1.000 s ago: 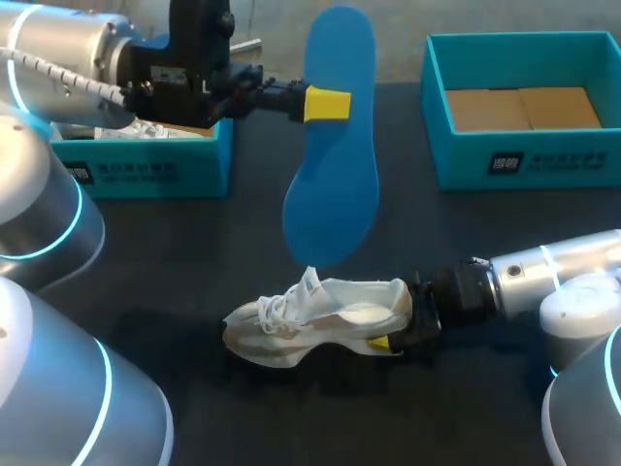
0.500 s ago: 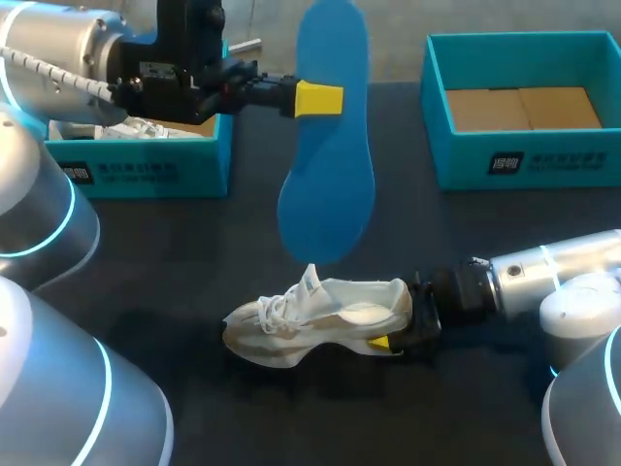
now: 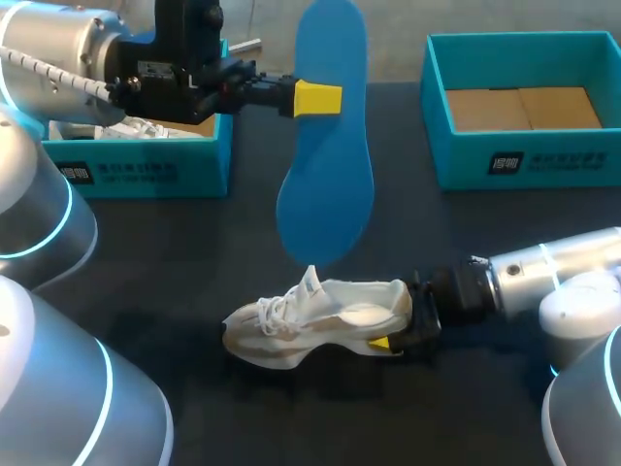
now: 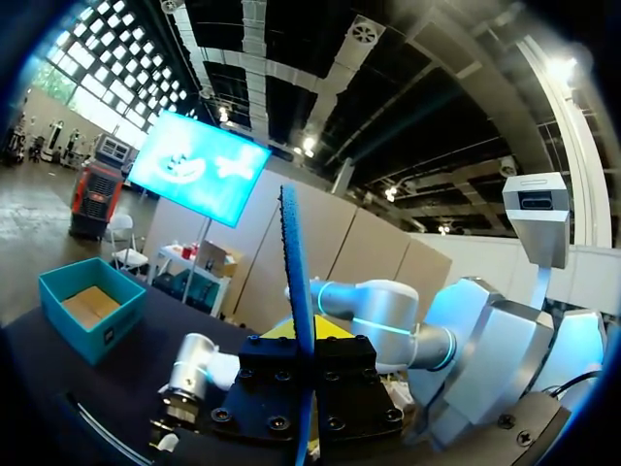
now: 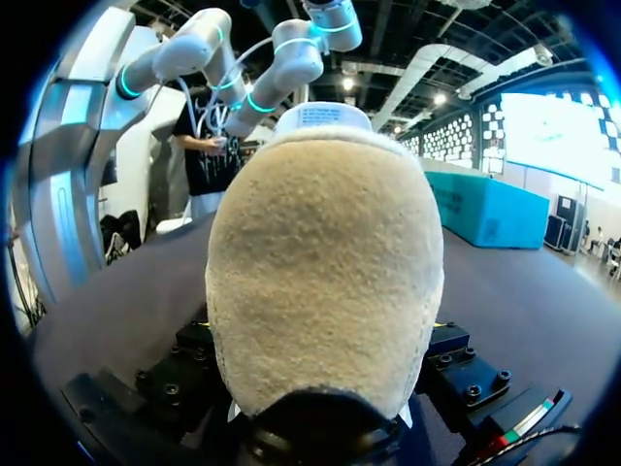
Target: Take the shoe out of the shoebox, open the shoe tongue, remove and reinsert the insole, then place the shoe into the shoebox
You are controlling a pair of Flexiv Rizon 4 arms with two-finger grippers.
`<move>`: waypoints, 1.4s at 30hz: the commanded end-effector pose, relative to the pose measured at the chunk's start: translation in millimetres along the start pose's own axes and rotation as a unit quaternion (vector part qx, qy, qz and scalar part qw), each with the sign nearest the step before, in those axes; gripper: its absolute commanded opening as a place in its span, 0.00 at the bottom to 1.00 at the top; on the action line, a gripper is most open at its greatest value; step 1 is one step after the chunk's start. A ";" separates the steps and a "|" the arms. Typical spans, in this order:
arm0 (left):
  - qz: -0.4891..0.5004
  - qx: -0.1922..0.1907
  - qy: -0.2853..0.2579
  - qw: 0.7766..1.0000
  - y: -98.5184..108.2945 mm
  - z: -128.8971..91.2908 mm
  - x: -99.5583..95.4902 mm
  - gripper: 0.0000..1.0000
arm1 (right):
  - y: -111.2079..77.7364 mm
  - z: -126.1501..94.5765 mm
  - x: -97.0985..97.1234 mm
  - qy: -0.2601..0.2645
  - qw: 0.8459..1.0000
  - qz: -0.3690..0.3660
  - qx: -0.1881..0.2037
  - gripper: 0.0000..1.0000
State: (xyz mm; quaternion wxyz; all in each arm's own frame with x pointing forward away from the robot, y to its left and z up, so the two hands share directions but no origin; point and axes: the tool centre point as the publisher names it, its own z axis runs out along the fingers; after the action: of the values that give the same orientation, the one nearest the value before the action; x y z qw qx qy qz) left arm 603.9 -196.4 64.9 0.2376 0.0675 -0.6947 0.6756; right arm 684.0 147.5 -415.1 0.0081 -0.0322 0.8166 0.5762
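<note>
The left pincer (image 3: 317, 99) grips the blue insole (image 3: 328, 184) upright above the shoe (image 3: 310, 320). The right pincer (image 3: 396, 328) clamps the shoe's heel.

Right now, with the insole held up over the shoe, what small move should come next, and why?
Probably lower the blue insole, wide end first, into the white shoe: the left jaws hold it upright just above the shoe, and the right jaws clamp the heel.

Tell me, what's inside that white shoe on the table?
Through the opening of the shoe only a pale bare footbed shows; the blue insole is out, held above by the left gripper. The toe end is hidden under the tongue and laces.
</note>
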 end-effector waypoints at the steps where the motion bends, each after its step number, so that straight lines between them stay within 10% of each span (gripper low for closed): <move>1: 0.000 0.001 0.000 1.000 0.4 0.6 0.1 0.00 | 1.9 -3.4 -6.7 0.018 1.000 -0.003 0.008 1.00; 17: 0.000 0.001 0.000 1.000 0.4 0.6 0.1 0.00 | 7.1 -39.6 -4.5 0.041 0.993 -0.030 0.110 1.00; 27: 0.000 0.001 0.000 1.000 0.4 0.6 0.1 0.00 | 36.1 -63.8 -6.3 0.047 0.964 -0.045 0.256 1.00; 31: 0.000 0.001 0.000 1.000 0.4 0.6 0.1 0.00 | 53.9 -62.9 -2.5 0.038 0.932 -0.042 0.359 1.00; 42: 0.000 0.001 0.000 1.000 0.4 0.6 0.1 0.00 | 53.9 -62.9 -2.5 0.038 0.932 -0.042 0.359 1.00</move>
State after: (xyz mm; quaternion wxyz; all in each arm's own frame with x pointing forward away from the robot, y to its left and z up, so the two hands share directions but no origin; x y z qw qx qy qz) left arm 603.9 -196.5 65.0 0.2375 0.0676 -0.6947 0.6756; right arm 684.3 102.4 -342.5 0.0071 -0.0848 0.9489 0.3038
